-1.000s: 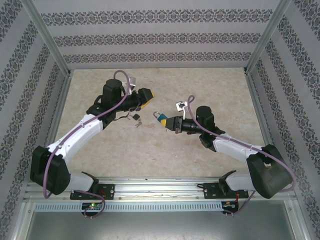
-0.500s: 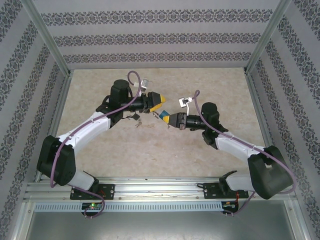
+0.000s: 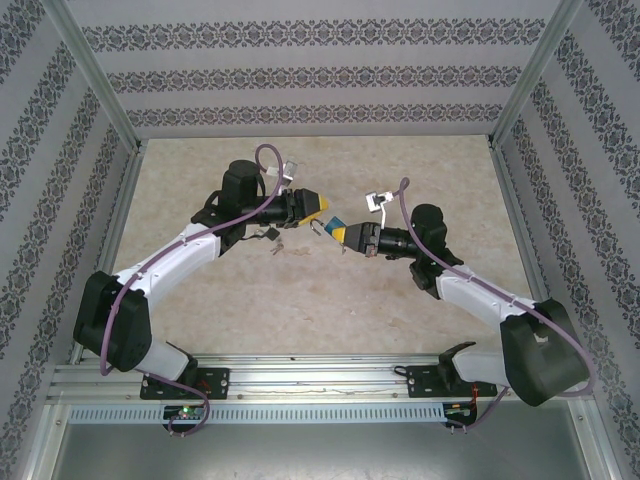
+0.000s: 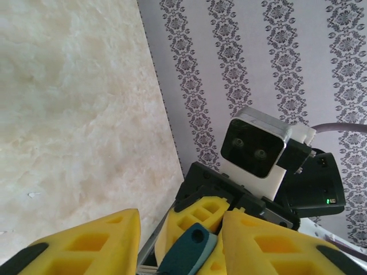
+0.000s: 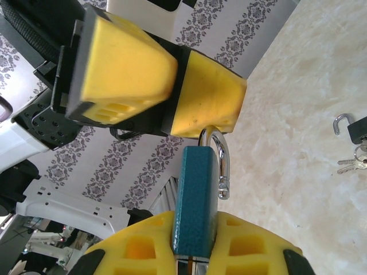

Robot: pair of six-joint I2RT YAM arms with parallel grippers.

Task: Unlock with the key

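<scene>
Padlock [image 5: 195,200], teal-bodied, is held off the desk [image 3: 420,170] in the right tool [image 5: 192,232]. That tool's yellow fingers are closed on the lower half of the body, and the steel shackle [image 5: 221,157] points away toward the other arm. One shackle leg seems to end just outside the body, but I cannot tell whether it is latched. The left tool [image 3: 317,207] sits right at the shackle end. Its fingers are spread with nothing visibly between them except the tip of the padlock, which the left wrist view shows in the gap.

The main risk is that no key is in hand. A small bunch of keys [image 5: 351,163] lies on the desk beside a second, dark padlock [image 5: 359,129], well apart from the raised one. If the left tool closes here, it probably clamps the shackle or body rather than a key, and no turning follows.

A second risk is the grip. The right tool's pads cover the lower end of the body, where a keyway would likely sit, so a key may have no clear way in. The padlock is also pinched across its broad faces. A push or pull from the left tool could pivot it, work it loose and drop it.

The two sets of yellow fingers are nearly touching, so a small misalignment could knock them together.
</scene>
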